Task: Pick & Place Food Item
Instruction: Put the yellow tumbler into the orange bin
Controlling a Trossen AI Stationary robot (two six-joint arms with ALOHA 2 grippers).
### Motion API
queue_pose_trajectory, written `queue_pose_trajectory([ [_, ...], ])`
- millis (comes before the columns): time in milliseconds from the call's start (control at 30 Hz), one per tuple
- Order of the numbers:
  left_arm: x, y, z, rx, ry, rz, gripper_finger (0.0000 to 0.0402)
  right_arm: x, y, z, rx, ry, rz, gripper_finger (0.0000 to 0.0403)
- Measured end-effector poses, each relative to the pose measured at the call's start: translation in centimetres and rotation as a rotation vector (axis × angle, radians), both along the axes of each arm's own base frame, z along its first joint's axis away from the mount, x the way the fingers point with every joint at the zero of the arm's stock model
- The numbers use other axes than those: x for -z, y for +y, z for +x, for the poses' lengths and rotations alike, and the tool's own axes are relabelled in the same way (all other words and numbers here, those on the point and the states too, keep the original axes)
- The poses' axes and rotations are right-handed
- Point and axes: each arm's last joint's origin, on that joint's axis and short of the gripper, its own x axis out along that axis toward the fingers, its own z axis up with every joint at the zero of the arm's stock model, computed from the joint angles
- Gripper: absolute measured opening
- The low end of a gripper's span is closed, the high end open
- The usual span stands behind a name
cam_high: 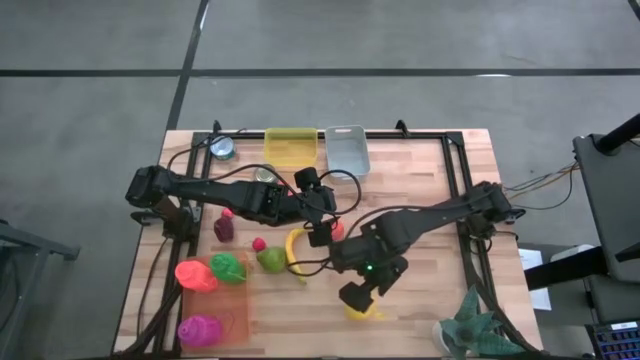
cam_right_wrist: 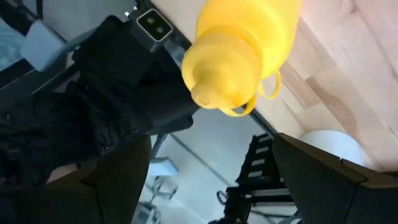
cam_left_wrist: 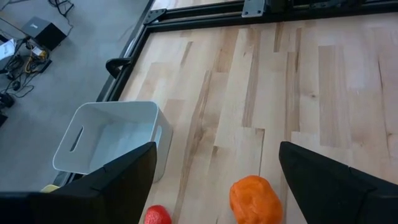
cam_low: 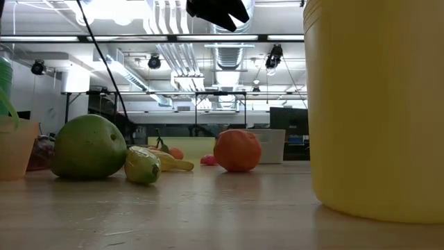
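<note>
An orange toy fruit (cam_left_wrist: 255,199) lies on the wooden table, below and just ahead of my left gripper (cam_left_wrist: 217,149), which hovers open over the table's middle (cam_high: 320,215). A small red fruit (cam_left_wrist: 157,214) lies beside it. My right gripper (cam_right_wrist: 211,140) hangs open and empty above a yellow bottle (cam_right_wrist: 242,50), which stands upright near the table's front edge (cam_high: 362,312). A banana (cam_high: 295,255) and a green pear (cam_high: 270,260) lie left of the right gripper (cam_high: 360,295).
A white bin (cam_high: 347,148) and a yellow bin (cam_high: 291,142) stand at the far edge. Pink and green cups (cam_high: 210,272) sit in an orange bin at the near left. A purple item (cam_high: 224,228), a tin (cam_high: 222,148) and a teal toy (cam_high: 475,330) stand around.
</note>
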Motion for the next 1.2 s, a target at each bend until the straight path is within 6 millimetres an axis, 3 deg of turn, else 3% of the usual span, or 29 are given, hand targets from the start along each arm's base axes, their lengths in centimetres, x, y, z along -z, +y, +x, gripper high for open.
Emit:
queue_pose_trajectory([
  [300, 0.0, 0.0, 0.0, 0.0, 0.001, 0.0, 0.0342, -2.2, 1.9, -2.7, -0.009, -0.173, -0.224, 0.0334],
  [767, 0.0, 0.0, 0.0, 0.0, 0.002, 0.0, 0.0342, -2.6, 9.5, -9.8, -0.135, -0.501, -0.813, 0.0334],
  [933, 0.0, 0.0, 0.0, 0.0, 0.001, 0.0, 0.0342, -1.7, 11.9, -12.3, -0.105, -0.637, -0.967, 0.0334],
  [1067, 0.0, 0.0, 0.0, 0.0, 0.001, 0.0, 0.0342, -0.1, 13.4, -13.8, -0.113, -0.79, -1.14, 0.0334],
  [1200, 0.0, 0.0, 0.0, 0.0, 0.001, 0.0, 0.0342, 2.1, 14.6, -14.7, -0.108, -0.887, -1.198, 0.0334],
])
